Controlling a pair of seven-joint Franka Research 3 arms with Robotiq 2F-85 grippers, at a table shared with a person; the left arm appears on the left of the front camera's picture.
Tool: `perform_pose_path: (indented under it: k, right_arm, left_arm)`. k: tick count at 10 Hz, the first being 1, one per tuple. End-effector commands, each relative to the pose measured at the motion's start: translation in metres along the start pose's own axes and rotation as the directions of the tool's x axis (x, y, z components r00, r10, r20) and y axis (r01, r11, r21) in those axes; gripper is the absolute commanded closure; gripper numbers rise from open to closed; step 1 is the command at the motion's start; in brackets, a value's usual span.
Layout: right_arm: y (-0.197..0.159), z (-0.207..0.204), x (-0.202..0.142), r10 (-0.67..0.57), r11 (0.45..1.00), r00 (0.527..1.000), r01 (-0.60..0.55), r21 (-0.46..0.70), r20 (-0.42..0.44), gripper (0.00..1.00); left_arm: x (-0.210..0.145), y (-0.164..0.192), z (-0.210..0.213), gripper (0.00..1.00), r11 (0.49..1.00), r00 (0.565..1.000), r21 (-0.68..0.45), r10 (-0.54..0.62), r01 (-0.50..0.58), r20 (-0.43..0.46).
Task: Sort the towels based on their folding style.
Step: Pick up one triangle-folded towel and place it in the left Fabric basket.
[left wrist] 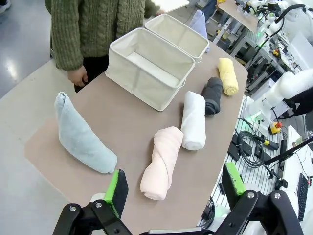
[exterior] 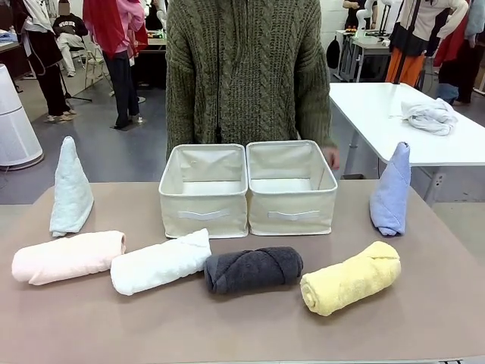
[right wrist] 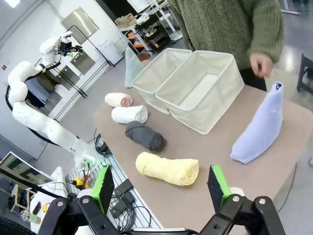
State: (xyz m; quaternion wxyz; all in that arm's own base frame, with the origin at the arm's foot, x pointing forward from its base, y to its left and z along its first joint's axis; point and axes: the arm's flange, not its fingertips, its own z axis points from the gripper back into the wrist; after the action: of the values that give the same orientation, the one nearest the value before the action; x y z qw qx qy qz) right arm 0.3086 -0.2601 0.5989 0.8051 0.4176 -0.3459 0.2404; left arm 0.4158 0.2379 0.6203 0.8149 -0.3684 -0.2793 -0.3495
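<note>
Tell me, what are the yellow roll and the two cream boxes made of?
The yellow roll looks like terry cloth, probably cotton: matte, fuzzy pile, soft folds. The cream boxes look like woven fabric, perhaps canvas, over stiff panels: matte, seamed rims, walls standing straight. What stiffens them is hidden.

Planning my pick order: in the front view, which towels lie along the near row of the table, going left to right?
pale pink roll → white roll → dark grey roll → yellow roll. The two cone folds stand farther back, above the end rolls, so they are left out of the order.
</note>
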Motion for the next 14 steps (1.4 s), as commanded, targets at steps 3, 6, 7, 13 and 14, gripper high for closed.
perform_pose_path:
  k: [3, 6, 7, 13, 14]
  right_arm:
    - [-0.0023, 0.0021, 0.0021, 0.020, 1.000, 1.000, -0.020, 0.017, 0.016, 0.00]
    - [-0.0023, 0.0021, 0.0021, 0.020, 1.000, 1.000, -0.020, 0.017, 0.016, 0.00]
    - [-0.0023, 0.0021, 0.0021, 0.020, 1.000, 1.000, -0.020, 0.017, 0.016, 0.00]
    - [-0.0023, 0.0021, 0.0021, 0.020, 1.000, 1.000, -0.020, 0.017, 0.016, 0.00]
    - [-0.0023, 0.0021, 0.0021, 0.020, 1.000, 1.000, -0.020, 0.017, 0.016, 0.00]
  left_arm:
    - [-0.0003, -0.0004, 0.0006, 0.00, 1.000, 1.000, -0.003, 0.002, -0.002, 0.004]
    - [-0.0003, -0.0004, 0.0006, 0.00, 1.000, 1.000, -0.003, 0.002, -0.002, 0.004]
    - [-0.0003, -0.0004, 0.0006, 0.00, 1.000, 1.000, -0.003, 0.002, -0.002, 0.004]
    - [-0.0003, -0.0004, 0.0006, 0.00, 1.000, 1.000, -0.003, 0.002, -0.002, 0.004]
    - [-0.0003, -0.0004, 0.0006, 0.00, 1.000, 1.000, -0.003, 0.002, -0.002, 0.004]
